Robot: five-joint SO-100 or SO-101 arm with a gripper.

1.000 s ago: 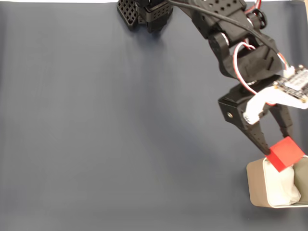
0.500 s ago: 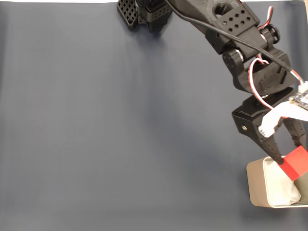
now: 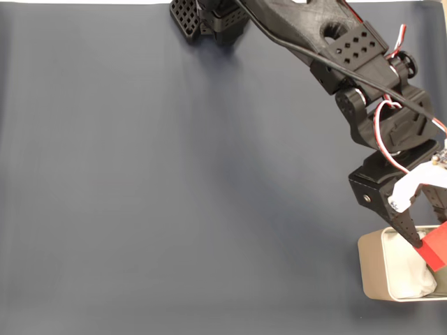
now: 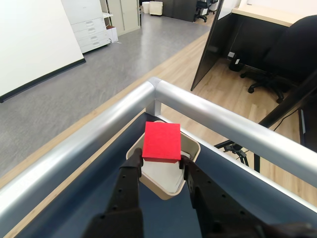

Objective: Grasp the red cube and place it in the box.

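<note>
Presently, the gripper is pinching the red cube between its two black fingers — one pad on each side face, as the wrist view shows. The cube is clear of any surface, held above the box, whose beige rim and white wrinkled lining appear directly beneath and behind the cube in that view.

In the fixed view the gripper sits at the right edge of frame, with the red cube partly cut off by that edge. The cube overlaps the upper right portion of the box, which stands in the lower right corner on the dark blue-grey mat. The visible finger's tip points down over the box's upper rim. Whether the cube touches the lining cannot be told from this angle.

The black arm reaches from its base at the top edge down and to the right — red and white wires loop along the wrist.

The wrist view also takes in a silver rail bordering the table, with a grey floor and an office chair beyond.
</note>
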